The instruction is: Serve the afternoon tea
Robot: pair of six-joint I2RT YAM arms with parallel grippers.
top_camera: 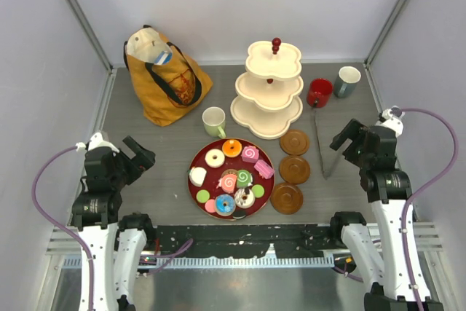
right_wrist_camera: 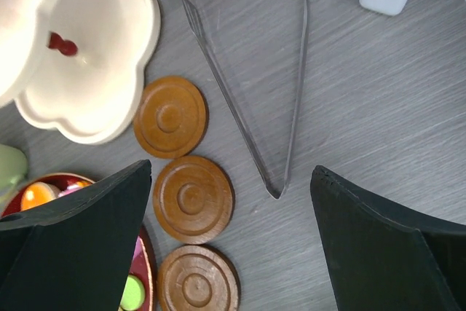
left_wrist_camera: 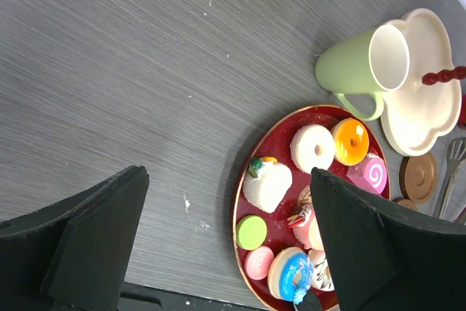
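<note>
1. Top view: the toy pastries [top_camera: 228, 180] sit crowded on a round dark-red tray [top_camera: 207, 148] at the near middle of the grey surface [top_camera: 164, 154]. The pale green mug [top_camera: 213, 121] stands just beyond the tray's far-left rim. The red mug [top_camera: 319, 92] is just right of a cream three-tier stand [top_camera: 268, 100], and the grey-blue mug [top_camera: 347, 81] is further right, near the back corner. Three brown coasters [top_camera: 294, 169] line up right of the tray, with metal tongs [top_camera: 321, 140] beyond them. A mustard tote bag [top_camera: 166, 78] slumps at the back left. The left arm [top_camera: 109, 172] and right arm [top_camera: 371, 151] hang at the sides, well apart from the tea things.

2. Left wrist view: the two black fingers [left_wrist_camera: 87, 245] stand far apart, so the jaws are wide and hold nothing. The tray with the pastries and the green mug lie ahead, towards one finger.

3. Right wrist view: the fingers [right_wrist_camera: 80, 245] are spread wide here too, the jaws gripping nothing. The tongs lie flat on the surface between them, and the coasters lie beside one finger. The red mug shows at the top edge.
</note>
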